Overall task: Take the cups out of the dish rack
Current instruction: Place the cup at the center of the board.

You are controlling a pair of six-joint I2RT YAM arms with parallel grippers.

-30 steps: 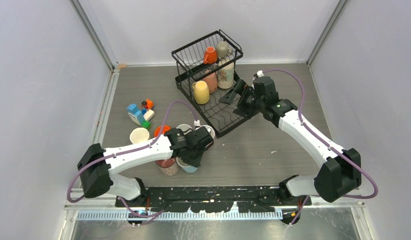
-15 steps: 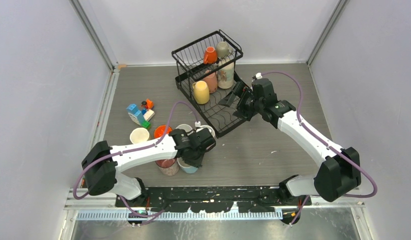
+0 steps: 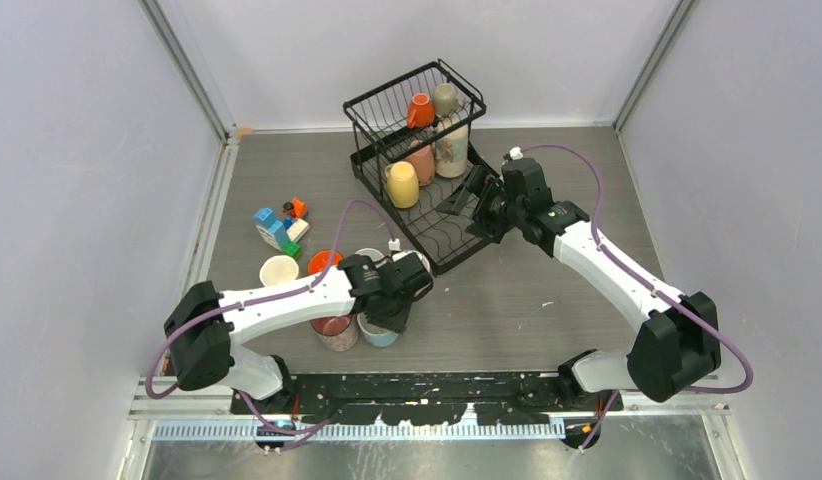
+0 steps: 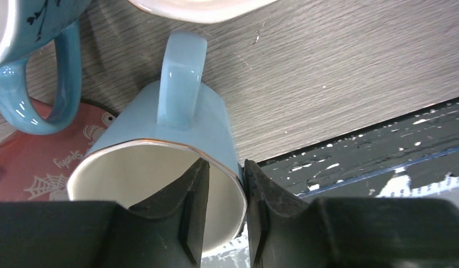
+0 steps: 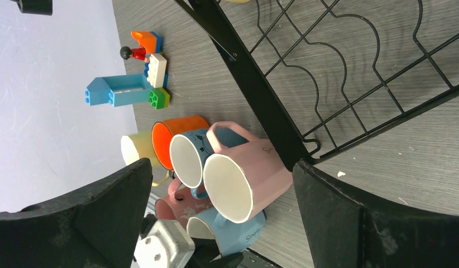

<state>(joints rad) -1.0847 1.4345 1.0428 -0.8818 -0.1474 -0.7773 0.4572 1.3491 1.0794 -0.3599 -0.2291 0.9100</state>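
From above: letting go of a light blue cup (image 3: 375, 330) with the left tool (image 3: 395, 300), low by the table (image 3: 547, 300); facing the dish rack (image 3: 434, 228) with the nearer right tool (image 3: 480, 205), yellow cup (image 3: 401, 184) standing beyond. Left wrist: opening around rim. Right wrist: spread wide, empty.

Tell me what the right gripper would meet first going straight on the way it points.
Probably the dish rack: its black lower frame bar crosses the view right ahead of the open right gripper. The pink mug shows beyond it, farther off, though depth is unclear.
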